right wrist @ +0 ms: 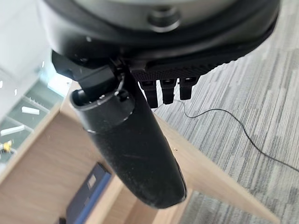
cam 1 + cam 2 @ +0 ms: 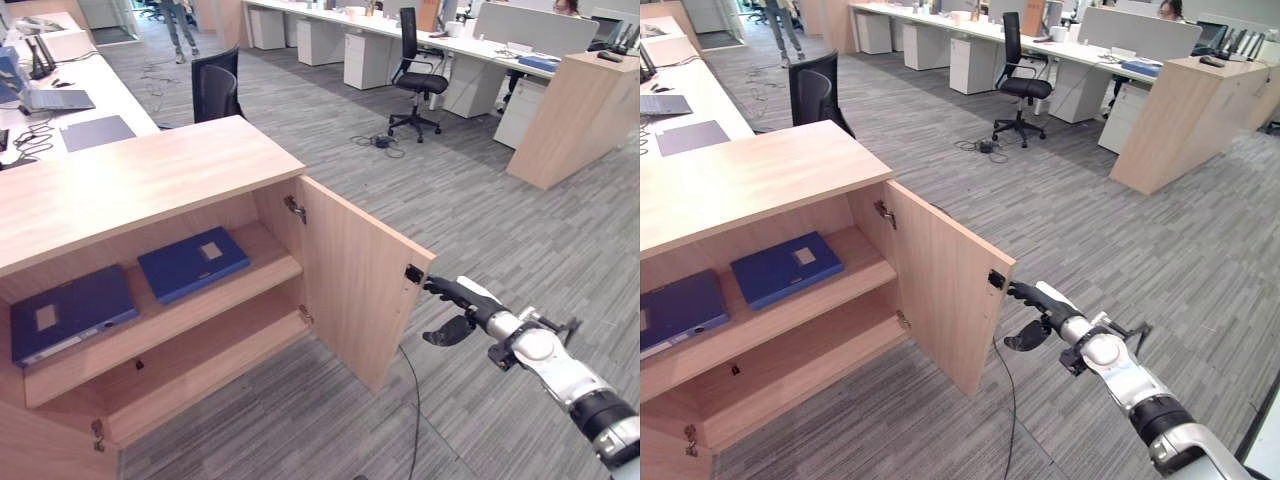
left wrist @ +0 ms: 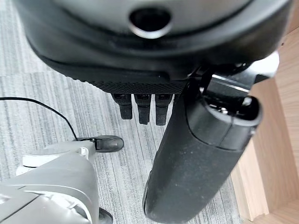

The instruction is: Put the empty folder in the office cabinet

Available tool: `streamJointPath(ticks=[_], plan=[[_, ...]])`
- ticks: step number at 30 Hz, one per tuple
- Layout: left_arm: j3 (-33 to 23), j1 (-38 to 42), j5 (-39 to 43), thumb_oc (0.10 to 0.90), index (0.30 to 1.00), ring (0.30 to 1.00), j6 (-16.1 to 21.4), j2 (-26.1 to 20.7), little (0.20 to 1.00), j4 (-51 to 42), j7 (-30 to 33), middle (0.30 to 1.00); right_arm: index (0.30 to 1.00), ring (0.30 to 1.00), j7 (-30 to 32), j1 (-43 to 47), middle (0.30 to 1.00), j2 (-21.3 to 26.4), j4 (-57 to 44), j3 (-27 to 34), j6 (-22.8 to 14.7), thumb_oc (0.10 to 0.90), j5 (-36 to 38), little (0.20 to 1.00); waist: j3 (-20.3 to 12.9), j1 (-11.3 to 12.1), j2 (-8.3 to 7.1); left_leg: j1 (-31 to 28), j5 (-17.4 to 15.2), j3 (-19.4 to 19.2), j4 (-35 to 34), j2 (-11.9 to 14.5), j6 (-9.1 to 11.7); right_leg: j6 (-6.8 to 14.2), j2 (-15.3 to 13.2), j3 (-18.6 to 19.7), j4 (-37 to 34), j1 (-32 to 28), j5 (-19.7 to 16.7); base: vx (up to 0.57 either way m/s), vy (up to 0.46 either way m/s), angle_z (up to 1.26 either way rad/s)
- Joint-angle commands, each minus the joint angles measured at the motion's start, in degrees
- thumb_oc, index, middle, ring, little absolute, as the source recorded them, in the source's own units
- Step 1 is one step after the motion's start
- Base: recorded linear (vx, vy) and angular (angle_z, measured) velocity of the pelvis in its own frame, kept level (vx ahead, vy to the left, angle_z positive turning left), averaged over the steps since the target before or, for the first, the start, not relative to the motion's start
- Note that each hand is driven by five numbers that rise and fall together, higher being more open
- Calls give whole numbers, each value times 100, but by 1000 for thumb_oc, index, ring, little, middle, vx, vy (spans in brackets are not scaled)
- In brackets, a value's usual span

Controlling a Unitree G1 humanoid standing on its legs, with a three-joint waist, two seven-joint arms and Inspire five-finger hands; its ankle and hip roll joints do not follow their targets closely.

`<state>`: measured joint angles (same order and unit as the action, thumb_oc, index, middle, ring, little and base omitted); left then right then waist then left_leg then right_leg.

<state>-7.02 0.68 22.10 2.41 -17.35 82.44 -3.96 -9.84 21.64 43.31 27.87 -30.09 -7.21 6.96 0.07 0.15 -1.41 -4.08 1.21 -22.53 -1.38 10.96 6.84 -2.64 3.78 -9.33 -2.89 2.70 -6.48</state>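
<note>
- The left blue folder (image 2: 70,312) on the cabinet's upper shelf (image 2: 200,310) is cut off by the picture's edge in the right eye view, so only part of it shows there.
- The right hand (image 2: 462,305) has its fingertips at the outer edge of the open cabinet door (image 2: 355,280). You cannot tell if they touch it.
- In the left wrist view, the left hand (image 3: 196,154) shows just short finger ends past its dark bulk.
- The labels on both folders are too small to read.

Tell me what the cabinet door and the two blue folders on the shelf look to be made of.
Cabinet door: pale wood-grain board, matte, likely laminate over chipboard, judging by its even grain and flat edges. Blue folders and: smooth dark-blue covers, slight sheen, probably plastic-coated card, each with a pale label. Right hand reaches the door's edge.
</note>
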Motion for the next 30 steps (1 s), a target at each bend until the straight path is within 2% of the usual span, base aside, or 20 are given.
streamJointPath(ticks=[1, 6, 7, 8, 10, 13, 14, 17, 19, 24, 30], plan=[[14, 308, -114, 800, 900, 900, 138, -391, 900, 161, 71, 900, 900, 900, -13, 777, 900, -518, -27, 0, -524, 800, 173, 900, -237, 75, -384, -244, 129, 34, 62, -53, -15, 678, -363, 196, 44, -410, 706, -10, -6, 13], [20, 271, -121, 800, 900, 900, 137, -402, 900, 190, 105, 900, 900, 900, -75, 842, 900, -881, -97, -85, -509, 800, 581, 900, -229, 134, -404, -210, 115, 44, 32, -50, -18, 682, -354, 172, -8, -400, 675, -5, -5, 4], [3, 254, -96, 800, 900, 900, 133, -379, 900, 206, 148, 900, 900, 900, -104, 781, 900, -1301, -176, -53, -553, 800, 1095, 900, -216, 173, -407, -203, 116, 49, 45, -39, -23, 676, -339, 179, -27, -413, 664, 0, 0, 0], [3, 253, -96, 800, 900, 900, 132, -380, 900, 206, 148, 900, 900, 900, -105, 781, 900, -1303, -175, -53, -554, 800, 1096, 900, -216, 173, -409, -203, 115, 48, 45, -40, -23, 676, -340, 180, -27, -413, 664, -21, -20, -4], [-5, 246, -83, 800, 900, 900, 130, -362, 900, 216, 164, 900, 900, 900, -194, 648, 900, -1610, -302, -48, -566, 800, 1528, 900, -221, 179, -415, -173, 132, 43, 45, -35, -27, 669, -335, 177, -33, -383, 653, -18, -11, -4], [-31, 257, -81, 800, 900, 900, 114, -301, 900, 237, 230, 900, 900, 900, -495, 300, 900, -2344, -563, -280, -512, 800, 2363, 900, -184, 176, -411, -172, 110, 27, 66, -10, -32, 672, -335, 181, -15, -386, 651, -6, -4, -1], [-32, 259, -81, 800, 900, 900, 113, -304, 900, 236, 230, 900, 900, 900, -495, 304, 900, -2347, -562, -279, -512, 800, 2364, 900, -197, 174, -419, -153, 127, 25, 59, -14, -33, 668, -338, 183, -16, -364, 642, -13, -12, -5], [-23, 300, -76, 800, 900, 900, 120, -265, 900, 213, 265, 900, 900, 900, -687, 283, 900, -2762, -682, -720, -413, 800, 2488, 900, -166, 197, -413, -180, 102, 25, 68, 0, -32, 668, -324, 174, -22, -390, 646, -4, -10, -6], [27, 393, 59, 800, 900, 900, 143, -217, 900, 164, 333, 900, 900, 900, -835, 397, 900, -3204, -704, -1164, -352, 800, 2601, 900, -133, 241, -423, -169, 113, 34, 64, 21, -29, 665, -311, 174, -24, -379, 647, 0, 0, 0], [59, 548, 327, 800, 900, 900, 165, -215, 900, 94, 363, 900, 900, 900, -1083, 565, 900, -3611, -814, -1765, -209, 800, 2496, 900, -70, 302, -446, -99, 113, 161, 34, 72, -34, 646, -309, 98, 0, -373, 704, -9, -20, 6], [-169, 549, 584, 800, 900, 900, 186, -369, 900, 204, 442, 900, 900, 900, -1119, 524, 900, -3677, -526, -1959, -168, 800, 2288, 900, -92, 378, -451, -21, 189, 354, -1, 85, -18, 603, -309, -49, 19, -407, 775, 13, -40, 29]])
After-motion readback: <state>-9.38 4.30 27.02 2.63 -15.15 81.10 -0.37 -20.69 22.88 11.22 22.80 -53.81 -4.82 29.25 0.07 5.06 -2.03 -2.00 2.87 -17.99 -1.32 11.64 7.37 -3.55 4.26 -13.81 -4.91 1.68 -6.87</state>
